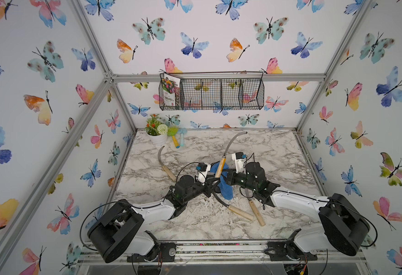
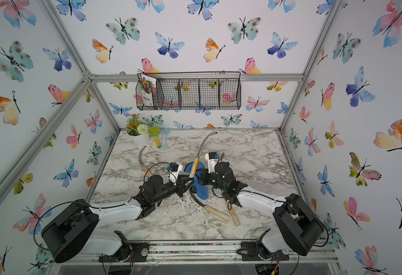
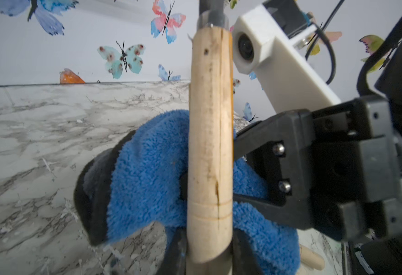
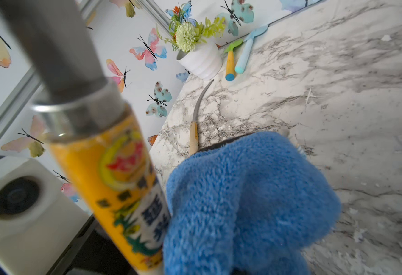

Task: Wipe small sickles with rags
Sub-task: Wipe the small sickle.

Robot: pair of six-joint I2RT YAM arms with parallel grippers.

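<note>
One small sickle point(image 1: 220, 166) point(image 2: 193, 167) stands nearly upright above mid-table, its grey blade arcing toward the back. My left gripper point(image 1: 215, 179) point(image 3: 208, 257) is shut on the foot of its pale wooden handle point(image 3: 209, 142). The fluffy blue rag point(image 1: 226, 189) point(image 3: 147, 171) point(image 4: 243, 202) is bunched against that handle, and my right gripper point(image 1: 224, 177) is shut on it, its fingers point(image 3: 266, 133) clamping the cloth. The handle's yellow label point(image 4: 114, 171) shows in the right wrist view. Another sickle point(image 1: 164, 164) point(image 4: 194, 123) lies at left. Two more point(image 1: 240, 212) point(image 1: 257, 213) lie near the front.
A white flower pot point(image 1: 158, 138) point(image 4: 200, 59) and two toy tools point(image 1: 178, 140) point(image 4: 229, 62) sit at the back left of the marble table point(image 1: 278, 154). A black wire basket point(image 1: 212, 94) holding a seed packet hangs on the back wall. Aluminium frame posts edge the table.
</note>
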